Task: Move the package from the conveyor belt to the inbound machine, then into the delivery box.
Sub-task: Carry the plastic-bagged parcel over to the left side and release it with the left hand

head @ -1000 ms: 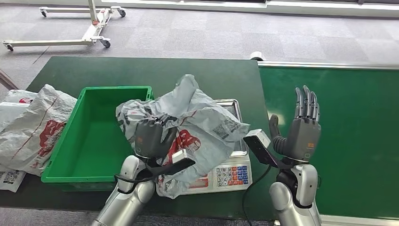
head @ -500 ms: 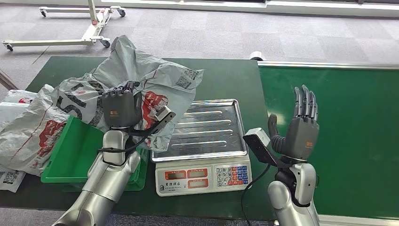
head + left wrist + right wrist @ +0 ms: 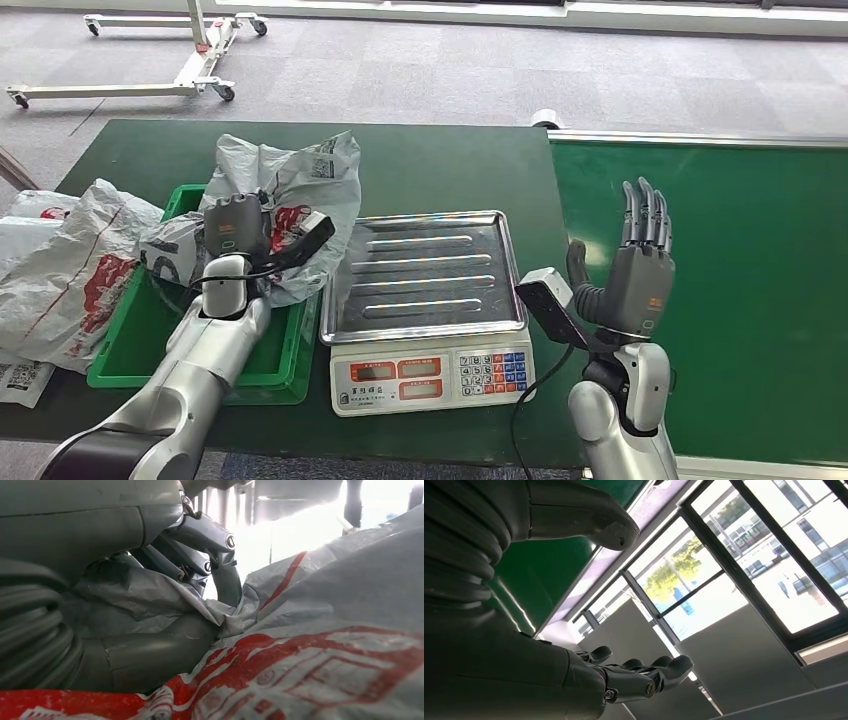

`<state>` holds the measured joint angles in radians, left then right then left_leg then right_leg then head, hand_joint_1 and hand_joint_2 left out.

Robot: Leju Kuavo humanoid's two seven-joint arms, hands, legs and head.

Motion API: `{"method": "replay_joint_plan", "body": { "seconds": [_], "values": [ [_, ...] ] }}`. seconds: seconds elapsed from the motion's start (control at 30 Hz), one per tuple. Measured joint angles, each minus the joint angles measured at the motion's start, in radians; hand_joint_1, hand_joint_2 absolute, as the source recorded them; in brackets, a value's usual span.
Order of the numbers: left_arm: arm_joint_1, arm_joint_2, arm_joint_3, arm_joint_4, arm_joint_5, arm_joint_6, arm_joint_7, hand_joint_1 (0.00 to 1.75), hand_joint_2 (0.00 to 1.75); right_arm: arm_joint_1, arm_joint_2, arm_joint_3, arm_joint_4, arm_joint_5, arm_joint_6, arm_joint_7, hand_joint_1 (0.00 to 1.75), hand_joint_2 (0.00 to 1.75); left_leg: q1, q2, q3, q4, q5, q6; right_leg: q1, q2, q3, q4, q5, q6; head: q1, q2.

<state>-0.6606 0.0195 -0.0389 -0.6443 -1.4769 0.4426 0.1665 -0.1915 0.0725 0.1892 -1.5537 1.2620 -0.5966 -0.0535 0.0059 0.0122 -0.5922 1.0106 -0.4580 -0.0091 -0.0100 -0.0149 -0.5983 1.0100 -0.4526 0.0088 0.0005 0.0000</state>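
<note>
The left hand (image 3: 232, 228), fingers clamped on the package (image 3: 290, 190), has lowered it over the green box (image 3: 262, 360) (right hand (image 3: 637, 272) spread, empty).

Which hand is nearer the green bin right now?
Left. The left hand holds the grey package over the green bin; the right hand is raised, empty, beyond the scale, by the conveyor belt.

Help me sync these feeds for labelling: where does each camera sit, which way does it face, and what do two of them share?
Head view: high on the body, looking forward and down at the scale, green bin and conveyor belt; both arms show.
Left wrist view: behind the left robot hand, facing the grey package it grips.
Right wrist view: behind the raised, empty right robot hand, facing up toward windows.
Shared: head and left wrist views both show the left robot hand holding the package.
</note>
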Motion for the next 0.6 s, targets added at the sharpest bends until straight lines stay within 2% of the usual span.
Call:
{"method": "replay_joint_plan", "body": {
  "seconds": [0.13,0.23,0.4,0.47,0.53,0.6],
  "values": [
    [-0.01,0.008,0.053,0.021,-0.005,0.013,0.096,1.75,1.75,-0.007,0.0,0.0,0.0,0.003,0.01,0.012,0.0,1.75,0.0,0.001,0.0,0.0,0.0,0.0,0.0,0.001,0.0,0.0,0.001,-0.001,0.0,0.0],
    [-0.011,0.012,0.101,0.025,-0.007,0.069,0.17,1.75,1.75,-0.013,0.003,0.0,0.0,0.007,0.013,0.022,0.0,1.75,0.0,0.002,0.0,0.0,0.0,0.0,0.001,0.001,0.0,0.0,0.001,-0.001,0.0,0.0],
    [0.006,0.012,0.195,-0.009,-0.007,0.172,0.188,1.74,1.75,-0.021,0.009,0.001,0.003,0.015,0.01,0.034,0.0,1.75,0.0,0.002,0.0,0.0,0.0,-0.001,0.002,0.002,0.0,0.0,0.001,-0.001,0.0,0.0],
    [0.019,0.01,0.23,-0.033,-0.005,0.187,0.18,0.87,1.75,-0.021,0.012,0.002,0.003,0.018,0.01,0.04,0.0,1.75,0.0,0.002,0.0,0.0,0.0,-0.001,0.002,0.002,-0.001,0.0,0.001,-0.001,0.0,0.0],
    [0.031,0.008,0.26,-0.056,-0.003,0.201,0.166,0.0,0.87,-0.022,0.016,0.002,0.003,0.022,0.012,0.043,0.0,1.75,0.0,0.002,0.0,0.0,0.0,-0.001,0.002,0.002,-0.001,0.0,0.001,-0.001,0.0,0.0],
    [0.041,0.004,0.283,-0.076,-0.001,0.216,0.154,0.0,0.0,-0.023,0.021,0.002,0.003,0.029,0.015,0.047,0.0,1.75,0.0,0.002,0.0,0.0,0.0,-0.001,0.002,0.002,-0.001,0.0,0.001,-0.001,0.0,0.0]
  ]
}}
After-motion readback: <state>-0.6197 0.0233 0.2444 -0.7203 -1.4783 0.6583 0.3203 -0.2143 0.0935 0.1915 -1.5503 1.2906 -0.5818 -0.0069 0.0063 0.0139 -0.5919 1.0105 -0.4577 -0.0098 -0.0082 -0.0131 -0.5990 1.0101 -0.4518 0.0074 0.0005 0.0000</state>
